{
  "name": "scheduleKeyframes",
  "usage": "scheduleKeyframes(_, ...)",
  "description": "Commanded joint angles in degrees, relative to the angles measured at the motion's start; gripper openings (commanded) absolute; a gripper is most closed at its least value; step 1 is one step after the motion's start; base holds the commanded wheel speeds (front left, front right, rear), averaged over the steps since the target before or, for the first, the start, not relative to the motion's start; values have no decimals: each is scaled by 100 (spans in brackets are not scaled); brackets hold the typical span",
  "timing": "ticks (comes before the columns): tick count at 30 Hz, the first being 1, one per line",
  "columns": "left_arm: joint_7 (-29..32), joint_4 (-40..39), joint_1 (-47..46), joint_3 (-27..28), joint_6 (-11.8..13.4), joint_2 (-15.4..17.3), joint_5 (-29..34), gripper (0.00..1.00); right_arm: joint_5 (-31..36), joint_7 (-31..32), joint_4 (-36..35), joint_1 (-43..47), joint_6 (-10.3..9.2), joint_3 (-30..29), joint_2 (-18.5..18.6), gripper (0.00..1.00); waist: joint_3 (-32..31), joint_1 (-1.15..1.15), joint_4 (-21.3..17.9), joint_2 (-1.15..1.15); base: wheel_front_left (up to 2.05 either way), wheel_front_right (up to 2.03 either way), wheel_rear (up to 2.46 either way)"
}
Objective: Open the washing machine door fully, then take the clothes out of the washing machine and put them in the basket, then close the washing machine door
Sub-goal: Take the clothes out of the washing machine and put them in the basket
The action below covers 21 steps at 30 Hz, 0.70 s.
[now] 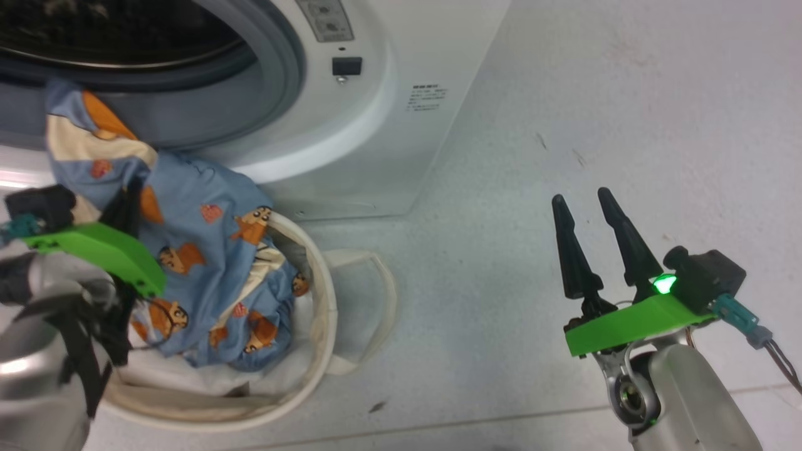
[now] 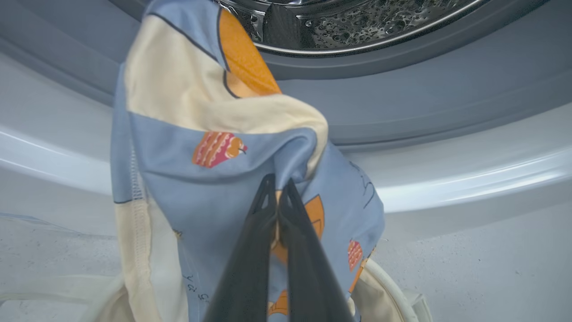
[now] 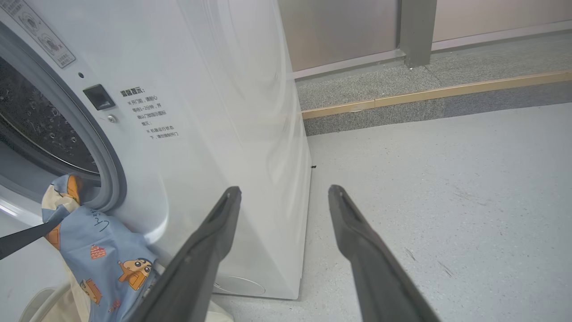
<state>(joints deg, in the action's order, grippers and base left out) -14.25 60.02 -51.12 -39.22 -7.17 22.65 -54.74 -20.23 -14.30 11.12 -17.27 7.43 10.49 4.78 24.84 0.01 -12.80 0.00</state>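
Left tool [image 2: 278, 188] clenched on a fold of the clothes [image 1: 207, 244], hanging before the washing machine [image 1: 376, 144] mouth, lower end in the basket [image 1: 327, 313]. Soft, light, limp; I'd pinch bunched folds. Right tool [image 1: 586, 202] spread, empty.

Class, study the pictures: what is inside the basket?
Blue printed clothes trail into the basket, pinched higher up by the left gripper. White fabric shows at the bottom. Whatever lies beneath the clothes is covered.
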Motion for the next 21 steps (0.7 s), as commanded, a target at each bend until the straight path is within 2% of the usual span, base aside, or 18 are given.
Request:
scheduleKeyframes(1,-66,-107,58,91,-32,231,-42,0,7,-70,-136,65,6,99,54,100,-116,-1,75,0,0,0,0)
scheduleKeyframes(8,-10,-334,796,-401,-32,31,-217,0,-47,-70,28,182,6,144,84,100,-586,-1,280,0,0,0,0)
scheduleKeyframes(14,587,-443,1444,-757,-32,-48,-641,0,-93,-70,134,270,6,214,99,100,-879,-1,378,0,0,0,0)
scheduleKeyframes(21,1265,-310,1625,-824,-32,-14,-1272,0,-123,-70,71,187,6,252,166,100,-665,-1,329,0,0,0,0)
